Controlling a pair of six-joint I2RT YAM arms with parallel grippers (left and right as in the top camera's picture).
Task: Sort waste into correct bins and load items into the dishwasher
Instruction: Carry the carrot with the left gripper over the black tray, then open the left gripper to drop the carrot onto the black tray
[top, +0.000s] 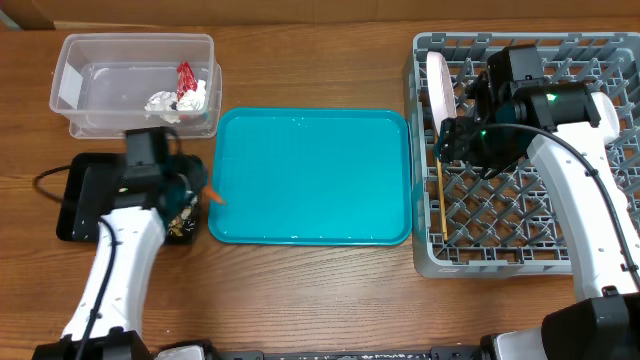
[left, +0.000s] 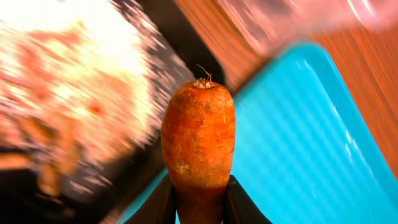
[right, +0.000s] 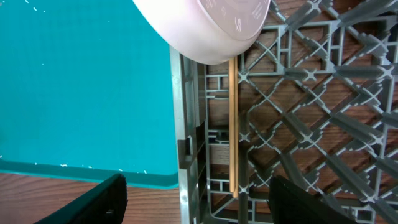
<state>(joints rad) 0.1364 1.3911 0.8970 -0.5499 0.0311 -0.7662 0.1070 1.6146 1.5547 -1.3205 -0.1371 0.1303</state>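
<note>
Left claw (left: 199, 194) clamped on carrot (left: 199, 137) | right claw (right: 198, 200) apart at rack (right: 298, 124) edge | scraps (left: 68, 93) blurred, probably food

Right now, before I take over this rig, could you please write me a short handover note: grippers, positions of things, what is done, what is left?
Left gripper: shut on the stubby orange carrot piece, beside the shallow black tray holding beige food scraps.
Right gripper: open, over the grey plastic dish rack.
Done: crumpled white tissue and red wrapper lie in the clear plastic tub; the pale round plate and a thin wooden chopstick are in the rack.
Left: probably just binning the carrot.
</note>
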